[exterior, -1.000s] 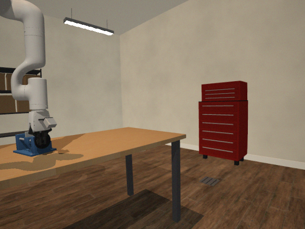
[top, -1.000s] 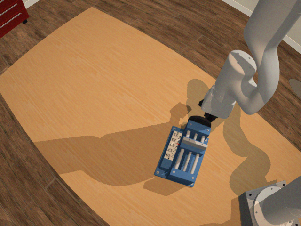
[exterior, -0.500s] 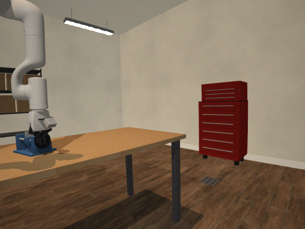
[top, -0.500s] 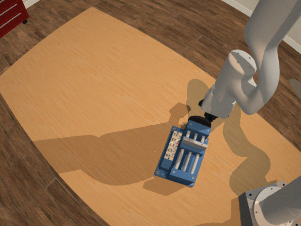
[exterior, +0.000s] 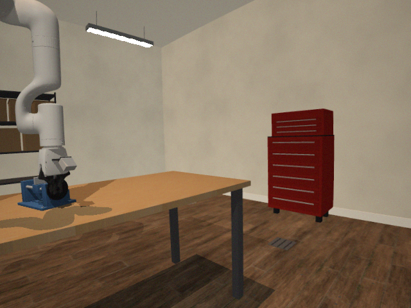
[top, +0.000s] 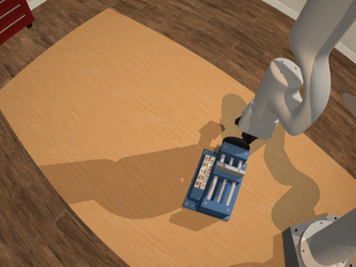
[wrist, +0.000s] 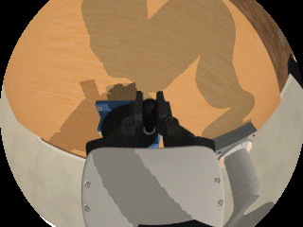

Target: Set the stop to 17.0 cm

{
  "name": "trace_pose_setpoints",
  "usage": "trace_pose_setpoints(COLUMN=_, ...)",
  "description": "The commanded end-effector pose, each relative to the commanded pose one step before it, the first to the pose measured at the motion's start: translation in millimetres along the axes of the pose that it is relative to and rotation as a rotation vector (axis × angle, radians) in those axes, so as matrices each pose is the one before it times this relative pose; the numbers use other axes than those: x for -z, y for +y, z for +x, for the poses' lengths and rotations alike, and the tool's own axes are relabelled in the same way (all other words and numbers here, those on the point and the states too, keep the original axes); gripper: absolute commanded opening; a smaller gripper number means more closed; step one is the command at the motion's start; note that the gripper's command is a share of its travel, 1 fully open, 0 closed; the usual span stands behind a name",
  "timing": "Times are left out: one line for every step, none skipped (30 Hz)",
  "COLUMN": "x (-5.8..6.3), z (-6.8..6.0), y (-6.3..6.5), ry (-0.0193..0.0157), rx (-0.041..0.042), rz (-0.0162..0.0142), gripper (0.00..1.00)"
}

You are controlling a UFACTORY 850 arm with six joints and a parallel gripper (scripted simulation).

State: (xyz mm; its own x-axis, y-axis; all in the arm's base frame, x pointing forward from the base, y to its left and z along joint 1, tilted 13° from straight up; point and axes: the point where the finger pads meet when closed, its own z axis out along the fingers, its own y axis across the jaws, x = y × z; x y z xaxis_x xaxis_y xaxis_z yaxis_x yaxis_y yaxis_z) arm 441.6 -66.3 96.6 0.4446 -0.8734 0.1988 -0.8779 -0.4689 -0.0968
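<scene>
In the top view, a red cabinet (top: pixel 14 17) (exterior: pixel 295 172) fills the upper left corner. Right of centre on the table (top: pixel 114 86) (exterior: pixel 159 185) (wrist: pixel 52 61), the stop (top: pixel 230 168) has its red pointer (top: pixel 210 169) short of the 17 mark. Above it sits the black handwheel (top: pixel 235 141) (exterior: pixel 56 189) (wrist: pixel 115 124); the tool (top: pixel 248 138) (exterior: pixel 56 180) (wrist: pixel 149 99) is clamped on its handle (wrist: pixel 150 124). The arm's base (top: pixel 291 236) stands lower right.

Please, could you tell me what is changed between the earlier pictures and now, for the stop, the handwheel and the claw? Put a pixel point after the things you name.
Nothing visibly changed: the stop (top: pixel 230 168) (exterior: pixel 39 181) sits at the same place, and the claw (top: pixel 248 138) (exterior: pixel 57 179) (wrist: pixel 149 99) remains at the handwheel (top: pixel 234 141) (exterior: pixel 57 193) (wrist: pixel 114 124).
</scene>
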Motion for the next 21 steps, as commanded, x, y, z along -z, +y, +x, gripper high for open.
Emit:
trace_pose_setpoints(x=1.43, z=0.49, y=-0.67, ry=0.00041, rx=-0.0001, rz=-0.00056, gripper=0.06)
trace_pose_setpoints(x=0.31, z=0.01, y=-0.16, ry=0.00004, rx=0.0, rz=-0.00001, gripper=0.06)
trace_pose_setpoints(x=0.32, z=0.01, y=-0.17, ry=0.00004, rx=0.0, rz=-0.00001, gripper=0.06)
trace_pose_setpoints(x=0.33, z=0.01, y=-0.17, ry=0.00003, rx=0.0, rz=-0.00001, gripper=0.06)
trace_pose_setpoints(x=0.34, z=0.01, y=-0.18, ry=0.00002, rx=0.0, rz=-0.00001, gripper=0.06)
trace_pose_setpoints(x=0.35, z=0.0, y=-0.18, ry=0.00001, rx=0.0, rz=0.0, gripper=0.06)
trace_pose_setpoints(x=0.36, z=0.0, y=-0.19, ry=0.00001, rx=0.0, rz=0.0, gripper=0.06)
trace_pose_setpoints(x=0.37, z=0.0, y=-0.19, ry=0.0, rx=0.0, rz=0.0, gripper=0.06)
trace_pose_setpoints(x=0.38, z=0.0, y=-0.2, ry=-0.00001, rx=0.0, rz=0.0, gripper=0.06)
trace_pose_setpoints(x=0.0, z=0.0, y=0.0, ry=0.0, rx=0.0, rz=0.0, gripper=0.06)
trace_pose_setpoints(x=0.0, z=0.0, y=0.0, ry=0.0, rx=0.0, rz=0.0, gripper=0.06)
trace_pose_setpoints(x=0.39, z=-0.01, y=-0.21, ry=-0.00003, rx=0.0, rz=0.00001, gripper=0.06)
trace_pose_setpoints(x=0.4, z=-0.01, y=-0.21, ry=-0.00004, rx=0.0, rz=0.00001, gripper=0.06)
trace_pose_setpoints(x=0.42, z=-0.01, y=-0.22, ry=-0.00005, rx=0.0, rz=0.00001, gripper=0.06)
trace_pose_setpoints(x=0.43, z=-0.02, y=-0.23, ry=-0.00007, rx=0.0, rz=0.00002, gripper=0.06)
trace_pose_setpoints(x=0.43, z=0.02, y=-0.32, ry=0.00006, rx=0.0, rz=-0.00001, gripper=0.06)
trace_pose_setpoints(x=0.44, z=0.02, y=-0.34, ry=0.00006, rx=0.0, rz=-0.00001, gripper=0.06)
trace_pose_setpoints(x=0.45, z=0.01, y=-0.35, ry=0.00004, rx=0.0, rz=-0.00001, gripper=0.06)
trace_pose_setpoints(x=0.46, z=0.01, y=-0.36, ry=0.00003, rx=0.0, rz=0.0, gripper=0.06)
trace_pose_setpoints(x=0.48, z=0.0, y=-0.37, ry=0.00001, rx=0.0, rz=0.0, gripper=0.06)
trace_pose_setpoints(x=0.49, z=0.0, y=-0.38, ry=-0.00001, rx=0.0, rz=0.0, gripper=0.06)
